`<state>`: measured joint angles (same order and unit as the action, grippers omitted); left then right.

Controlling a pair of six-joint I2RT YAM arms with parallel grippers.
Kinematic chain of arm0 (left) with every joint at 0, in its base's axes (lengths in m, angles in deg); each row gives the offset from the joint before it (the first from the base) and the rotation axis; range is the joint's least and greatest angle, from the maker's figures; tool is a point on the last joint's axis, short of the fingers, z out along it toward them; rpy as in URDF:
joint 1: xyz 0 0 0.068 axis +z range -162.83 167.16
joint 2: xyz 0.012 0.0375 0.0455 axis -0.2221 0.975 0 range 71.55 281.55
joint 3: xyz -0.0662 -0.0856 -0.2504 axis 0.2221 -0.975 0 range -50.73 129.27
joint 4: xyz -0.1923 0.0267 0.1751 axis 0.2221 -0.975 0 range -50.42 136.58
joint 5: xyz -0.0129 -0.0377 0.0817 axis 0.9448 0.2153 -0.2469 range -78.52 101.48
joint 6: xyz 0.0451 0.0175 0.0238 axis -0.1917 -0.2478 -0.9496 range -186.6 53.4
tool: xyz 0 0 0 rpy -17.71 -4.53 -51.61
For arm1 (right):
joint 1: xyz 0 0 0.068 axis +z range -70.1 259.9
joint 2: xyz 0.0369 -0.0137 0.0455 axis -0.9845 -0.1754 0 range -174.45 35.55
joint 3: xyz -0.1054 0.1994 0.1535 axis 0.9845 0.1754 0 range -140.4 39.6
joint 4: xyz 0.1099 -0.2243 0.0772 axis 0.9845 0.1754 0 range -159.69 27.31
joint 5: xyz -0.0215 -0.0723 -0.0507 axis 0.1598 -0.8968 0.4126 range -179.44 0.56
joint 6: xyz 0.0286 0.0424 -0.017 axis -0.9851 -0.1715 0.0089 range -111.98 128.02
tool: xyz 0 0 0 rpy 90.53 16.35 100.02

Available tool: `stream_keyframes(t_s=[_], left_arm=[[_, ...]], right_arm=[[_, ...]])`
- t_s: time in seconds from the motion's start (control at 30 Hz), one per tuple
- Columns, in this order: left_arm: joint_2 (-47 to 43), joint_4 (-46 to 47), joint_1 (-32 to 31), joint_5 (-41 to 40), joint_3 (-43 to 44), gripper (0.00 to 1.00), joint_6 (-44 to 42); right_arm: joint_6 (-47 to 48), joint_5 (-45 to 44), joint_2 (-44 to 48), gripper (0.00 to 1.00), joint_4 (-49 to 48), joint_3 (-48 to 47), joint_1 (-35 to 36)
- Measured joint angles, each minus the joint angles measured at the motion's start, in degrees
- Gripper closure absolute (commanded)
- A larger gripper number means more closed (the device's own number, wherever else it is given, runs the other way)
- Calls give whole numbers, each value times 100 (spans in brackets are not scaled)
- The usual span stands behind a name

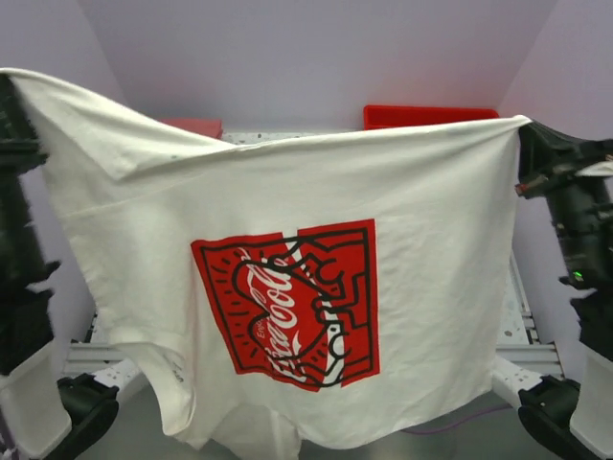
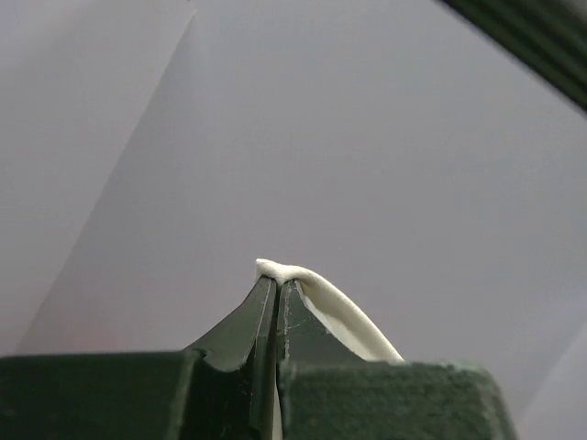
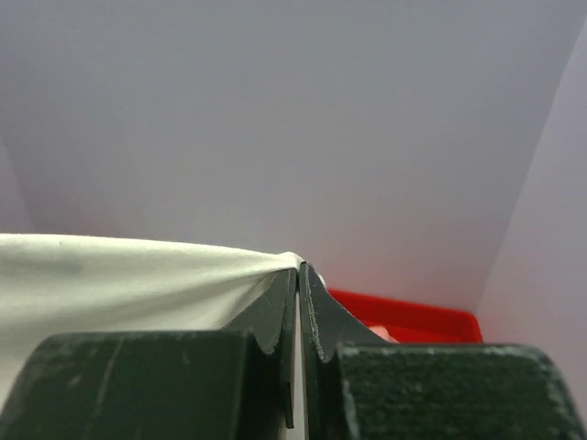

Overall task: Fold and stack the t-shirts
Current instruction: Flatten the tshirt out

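A white t-shirt (image 1: 287,240) with a red square script-logo print (image 1: 292,302) hangs spread wide above the table, its print facing the top camera. My left gripper (image 1: 8,84) pinches its upper left corner at the frame's edge. The left wrist view has that gripper (image 2: 277,282) shut on a thin fold of white cloth (image 2: 344,316). My right gripper (image 1: 523,125) holds the upper right corner; from its wrist, the gripper (image 3: 299,270) is shut on the taut white cloth (image 3: 119,275). The shirt's lower hem sags near the arm bases.
A red plastic tray (image 1: 431,116) sits at the back right behind the shirt, with something pale pink in it (image 3: 381,332). A smaller red thing (image 1: 196,126) shows at the back left. The shirt hides most of the table (image 1: 522,335).
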<state>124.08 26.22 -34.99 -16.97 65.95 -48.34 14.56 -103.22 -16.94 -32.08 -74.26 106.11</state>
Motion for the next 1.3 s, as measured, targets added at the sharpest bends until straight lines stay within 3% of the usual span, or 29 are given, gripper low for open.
stream_keyframes(t_s=[0.17,0.33,0.43,0.57,0.73,1.07,1.3], left_arm=[[1231,688,15,-1078,-1593,100,-404],[3512,839,216,-935,-2962,100,-435],[5018,678,323,-715,-3230,100,-426],[6391,304,365,-555,-3226,100,-326],[6583,426,365,-337,-3228,100,-234],[6546,752,407,-184,-3117,100,-212],[6946,765,608,-26,-2398,100,-129]], right_arm=[[146,-1196,-474,100,-715,1945,-9],[-177,-1410,-1840,100,-1405,3842,-431],[-337,-1263,-2918,100,-1587,4588,-739],[-409,-1268,-4301,100,-1635,4658,-907],[-398,-1366,-5093,100,-1725,4524,-927],[-354,-1423,-5320,100,-1991,4103,-997],[-284,-1508,-5598,100,-1982,3893,-1152]])
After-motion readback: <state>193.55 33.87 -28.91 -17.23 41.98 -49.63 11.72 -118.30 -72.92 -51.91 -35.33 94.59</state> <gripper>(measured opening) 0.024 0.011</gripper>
